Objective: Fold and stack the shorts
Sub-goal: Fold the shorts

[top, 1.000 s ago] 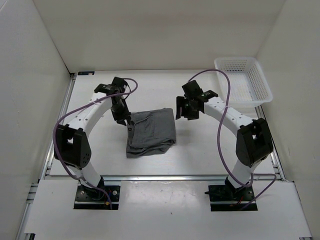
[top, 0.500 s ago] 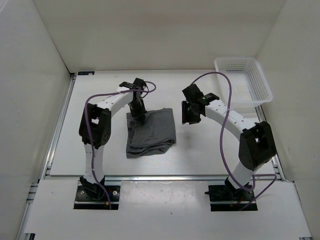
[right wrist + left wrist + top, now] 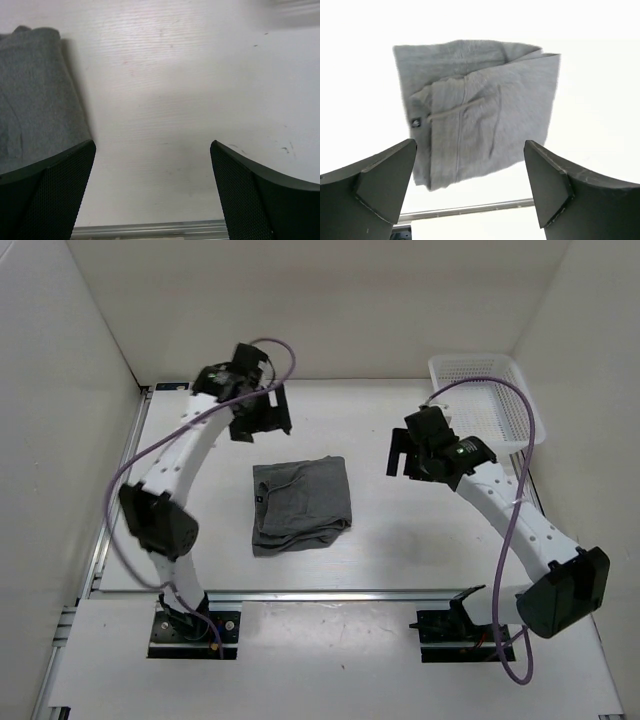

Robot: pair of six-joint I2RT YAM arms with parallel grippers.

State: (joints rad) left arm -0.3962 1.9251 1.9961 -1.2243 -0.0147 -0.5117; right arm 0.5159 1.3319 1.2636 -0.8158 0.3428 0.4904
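The grey shorts [image 3: 300, 505] lie folded in a compact rectangle on the white table, with nothing holding them. In the left wrist view the shorts [image 3: 475, 110] show a drawstring and a small tag on top. My left gripper [image 3: 262, 425] hangs open above the table, behind the shorts' far edge, and nothing is between its fingers [image 3: 380, 185]. My right gripper [image 3: 403, 458] is open too, to the right of the shorts and apart from them. The right wrist view has the shorts' edge [image 3: 35, 95] at its left and bare table between the fingers [image 3: 265, 195].
A white mesh basket [image 3: 485, 400] stands at the back right corner. White walls enclose the table on three sides. A metal rail [image 3: 320, 592] runs along the near edge in front of the arm bases.
My left gripper has opened and risen back away from the shorts. My right gripper has opened wider and swung right. The shorts stayed put.
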